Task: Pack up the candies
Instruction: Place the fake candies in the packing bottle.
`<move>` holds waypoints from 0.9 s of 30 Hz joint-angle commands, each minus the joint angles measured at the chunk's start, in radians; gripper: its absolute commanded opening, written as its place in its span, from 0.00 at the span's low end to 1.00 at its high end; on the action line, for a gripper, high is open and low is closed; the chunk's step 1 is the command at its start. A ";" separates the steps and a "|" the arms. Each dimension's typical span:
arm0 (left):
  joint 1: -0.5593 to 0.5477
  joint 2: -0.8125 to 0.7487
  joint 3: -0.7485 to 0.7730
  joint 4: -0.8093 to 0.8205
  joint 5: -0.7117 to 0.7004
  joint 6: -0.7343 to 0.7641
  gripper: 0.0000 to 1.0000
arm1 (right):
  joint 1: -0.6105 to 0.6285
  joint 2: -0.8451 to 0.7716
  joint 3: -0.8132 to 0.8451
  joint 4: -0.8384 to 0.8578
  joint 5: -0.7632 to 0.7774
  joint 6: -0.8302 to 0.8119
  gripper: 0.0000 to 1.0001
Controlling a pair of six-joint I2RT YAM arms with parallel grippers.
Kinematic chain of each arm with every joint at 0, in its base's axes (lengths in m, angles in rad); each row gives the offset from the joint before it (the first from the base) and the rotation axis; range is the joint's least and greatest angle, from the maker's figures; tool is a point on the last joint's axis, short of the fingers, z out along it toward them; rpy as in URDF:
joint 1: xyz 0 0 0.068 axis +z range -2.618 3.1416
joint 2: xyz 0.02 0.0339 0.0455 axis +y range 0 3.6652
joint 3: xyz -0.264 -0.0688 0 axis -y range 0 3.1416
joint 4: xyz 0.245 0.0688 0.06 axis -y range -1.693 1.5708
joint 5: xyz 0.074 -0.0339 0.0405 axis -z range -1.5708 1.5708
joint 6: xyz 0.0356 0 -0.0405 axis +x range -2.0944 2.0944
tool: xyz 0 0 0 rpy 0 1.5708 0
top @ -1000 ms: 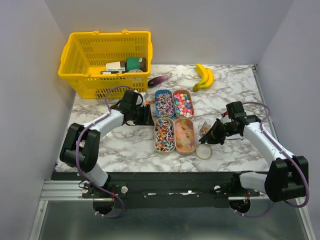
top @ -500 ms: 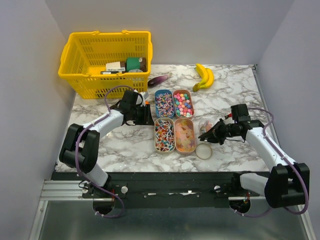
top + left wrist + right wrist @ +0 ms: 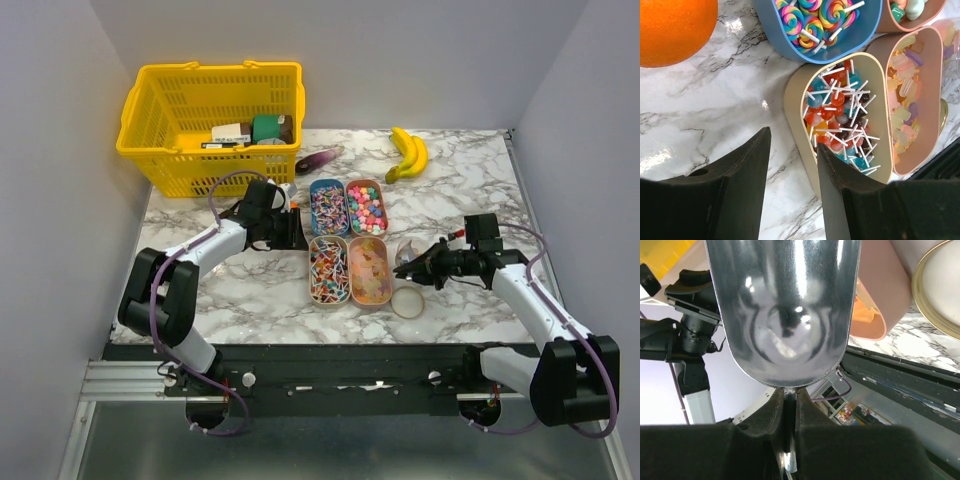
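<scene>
Candies (image 3: 328, 268) fill 4 oblong trays set 2 by 2 at the centre of the white marble desk (image 3: 470, 190).

Nearest the arm bases, a round gold-rimmed lid (image 3: 407, 302) lies flat on the desk, just right of the near row. Just beyond it, the right claw (image 3: 789, 396) is clamped together on the thin handle of a shiny metal scoop (image 3: 782, 305). The scoop bowl points toward the near right pink tray (image 3: 880, 290), which holds pale yellow and orange jelly pieces. Whether bowl and tray touch cannot be told.

The near left cream tray (image 3: 792, 95) holds round sweets on white sticks. The left claw (image 3: 792, 147) hangs low over bare desk just left of it, fingers apart, nothing between them.

In the far row, a blue tray (image 3: 865, 30) holds rainbow swirl lollipops and a second pink tray (image 3: 386, 212) holds mixed pink, green and white pieces. A round orange fruit (image 3: 670, 27) sits left of the blue tray.

Farther back lie a purple aubergine-shaped item (image 3: 318, 159) and 2 yellow bananas (image 3: 408, 153). A yellow plastic basket (image 3: 160, 120) occupies the far left corner.
</scene>
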 commanded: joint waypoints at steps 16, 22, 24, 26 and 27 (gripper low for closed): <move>-0.008 -0.030 -0.001 0.016 0.018 -0.002 0.52 | 0.152 0.157 0.368 -0.336 0.147 -0.501 0.01; -0.011 -0.027 -0.015 0.029 0.050 -0.014 0.52 | 0.370 0.308 0.506 -0.378 0.185 -0.556 0.01; -0.016 -0.018 -0.015 0.029 0.053 -0.019 0.52 | 0.418 0.344 0.531 -0.376 0.177 -0.562 0.01; -0.022 -0.008 -0.013 0.026 0.055 -0.020 0.52 | 0.439 0.402 0.549 -0.387 0.175 -0.570 0.01; -0.023 -0.001 -0.010 0.024 0.055 -0.023 0.51 | 0.459 0.425 0.569 -0.395 0.172 -0.584 0.01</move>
